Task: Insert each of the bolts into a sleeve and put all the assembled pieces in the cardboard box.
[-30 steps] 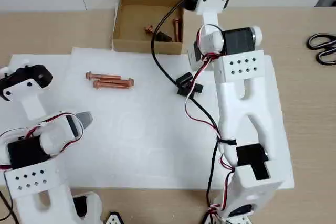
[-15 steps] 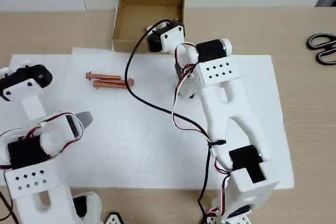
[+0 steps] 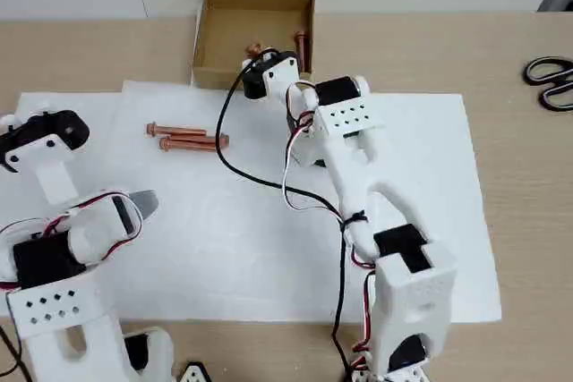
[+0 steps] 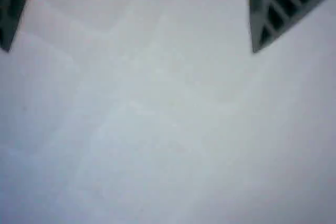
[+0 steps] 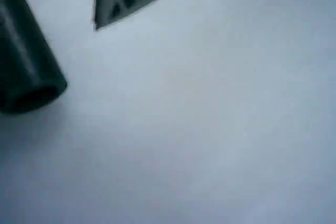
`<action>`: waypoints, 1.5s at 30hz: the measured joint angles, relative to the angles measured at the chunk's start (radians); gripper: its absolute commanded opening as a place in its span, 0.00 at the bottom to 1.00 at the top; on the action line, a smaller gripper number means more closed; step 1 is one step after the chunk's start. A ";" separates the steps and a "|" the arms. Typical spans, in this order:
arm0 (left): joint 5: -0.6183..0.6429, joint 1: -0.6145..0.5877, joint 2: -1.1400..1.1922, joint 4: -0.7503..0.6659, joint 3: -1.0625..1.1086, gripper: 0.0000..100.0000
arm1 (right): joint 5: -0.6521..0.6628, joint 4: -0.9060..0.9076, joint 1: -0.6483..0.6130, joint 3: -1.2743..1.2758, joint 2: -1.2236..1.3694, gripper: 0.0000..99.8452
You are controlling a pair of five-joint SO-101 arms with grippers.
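Lying on sheet (image 3: 224, 248): two bolts (image 3: 179, 130), one sleeve (image 5: 26, 77); left claw (image 4: 131, 50) released, right claw (image 5: 105, 9) unclear.

Right arm (image 3: 351, 136) back from cardboard box (image 3: 205, 38)

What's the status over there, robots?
Left gripper open, empty. Right arm by black sleeve. Two bolts loose on sheet, pieces in cardboard box. Scissors well aside.

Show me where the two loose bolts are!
In the high view, the bolts lie side by side on the sheet, just below the box's left corner.
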 measured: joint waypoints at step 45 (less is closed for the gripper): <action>0.000 0.000 0.000 0.000 0.000 0.27 | 0.003 -0.009 -0.043 -0.018 0.135 0.23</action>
